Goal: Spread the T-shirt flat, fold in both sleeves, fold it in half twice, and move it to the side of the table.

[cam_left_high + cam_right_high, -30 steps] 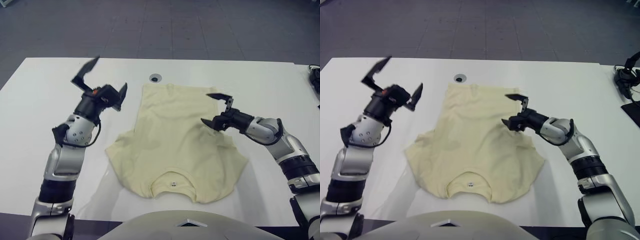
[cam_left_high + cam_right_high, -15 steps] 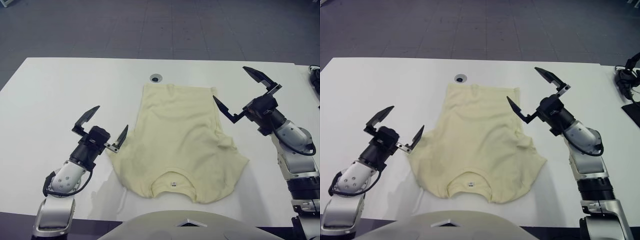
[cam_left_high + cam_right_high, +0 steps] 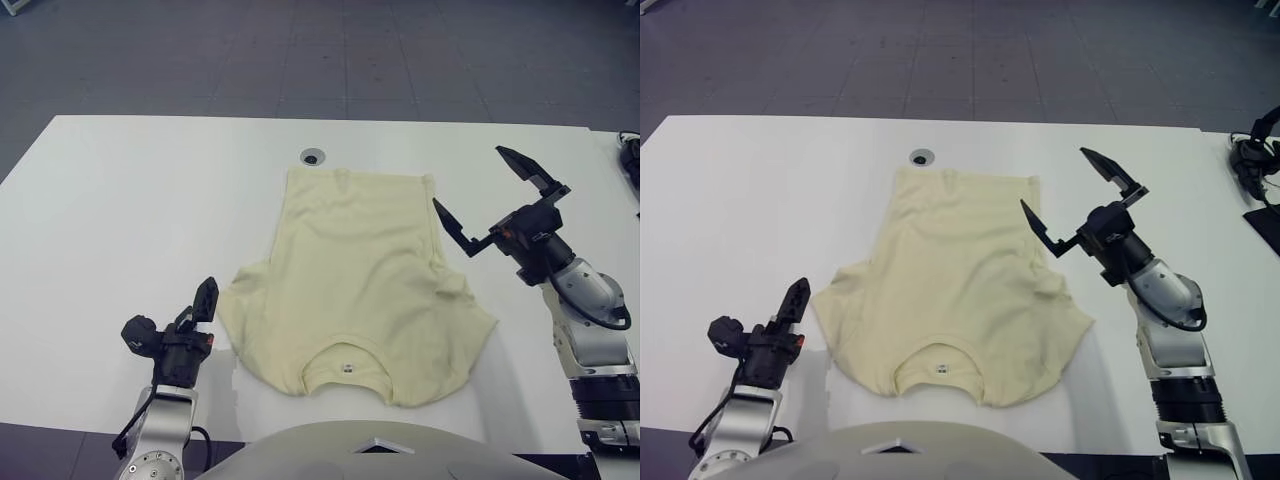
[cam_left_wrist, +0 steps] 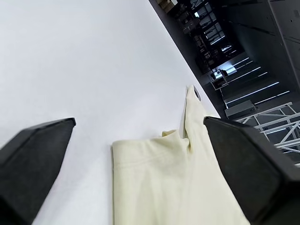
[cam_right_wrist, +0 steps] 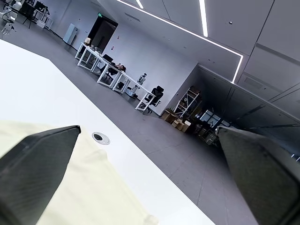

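The T-shirt (image 3: 350, 290), pale yellow, lies spread on the white worktop (image 3: 120, 200), roughly at its middle. Its collar faces the robot and its hem points to the far edge, ending just short of a round cable grommet (image 3: 312, 156) set into the surface. Both sleeves lie out to the sides, unfolded. The cloth is mostly flat, with some wrinkles bunched where the right sleeve meets the body.

The left end effector (image 3: 172, 322) sits low over the worktop near its near edge, just beside the tip of the left sleeve and apart from it. It is released, its two fingers spread and holding nothing. In the left wrist view the dark fingers (image 4: 33, 159) frame the sleeve's hemmed edge (image 4: 140, 159), which lies on the worktop ahead of them in the gap between the two.

The right end effector (image 3: 470, 180) is raised above the worktop off the shirt's right side, level with the shirt's lower body and beyond its edge, clear of the cloth. It too is released, with its fingers splayed wide and empty. The right wrist view looks between its fingers (image 5: 33, 164) across the far part of the shirt (image 5: 79, 187) to the grommet (image 5: 100, 138).

Dark cables (image 3: 1250, 150) lie at the worktop's far right edge, well apart from the shirt.
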You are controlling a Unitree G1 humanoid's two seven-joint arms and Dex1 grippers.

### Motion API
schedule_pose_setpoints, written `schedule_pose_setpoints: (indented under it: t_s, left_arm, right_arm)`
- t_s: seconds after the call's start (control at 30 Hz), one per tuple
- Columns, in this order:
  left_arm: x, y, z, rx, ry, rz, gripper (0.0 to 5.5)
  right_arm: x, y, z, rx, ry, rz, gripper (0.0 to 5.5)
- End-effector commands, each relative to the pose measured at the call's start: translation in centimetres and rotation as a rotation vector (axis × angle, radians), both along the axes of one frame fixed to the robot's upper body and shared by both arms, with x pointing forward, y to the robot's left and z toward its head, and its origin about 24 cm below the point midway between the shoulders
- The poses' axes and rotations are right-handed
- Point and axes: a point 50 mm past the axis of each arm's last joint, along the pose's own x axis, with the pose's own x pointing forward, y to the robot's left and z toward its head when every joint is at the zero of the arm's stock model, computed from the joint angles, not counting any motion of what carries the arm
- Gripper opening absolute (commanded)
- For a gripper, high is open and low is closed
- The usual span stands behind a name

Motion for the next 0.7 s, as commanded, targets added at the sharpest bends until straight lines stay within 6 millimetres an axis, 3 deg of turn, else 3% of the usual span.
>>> schedule_pose_setpoints:
  t_s: [0.03, 0.47, 0.7]
  left_arm:
    - [-0.9, -0.4, -2.2, -0.004, 0.164, -0.021, 4.27]
    - [-0.9, -2.2, -2.3, -0.024, 0.16, -0.142, 2.02]
    - [-1.0, -0.8, -3.0, 0.032, 0.207, -0.06, 0.83]
  right_arm:
    - [-0.1, 0.1, 0.0, -0.012, 0.004, 0.008, 5.4]
    - [0.0, 0.4, -0.2, -0.054, 0.013, 0.018, 5.4]
    - [0.0, 0.3, -0.4, -0.06, 0.016, 0.011, 5.4]
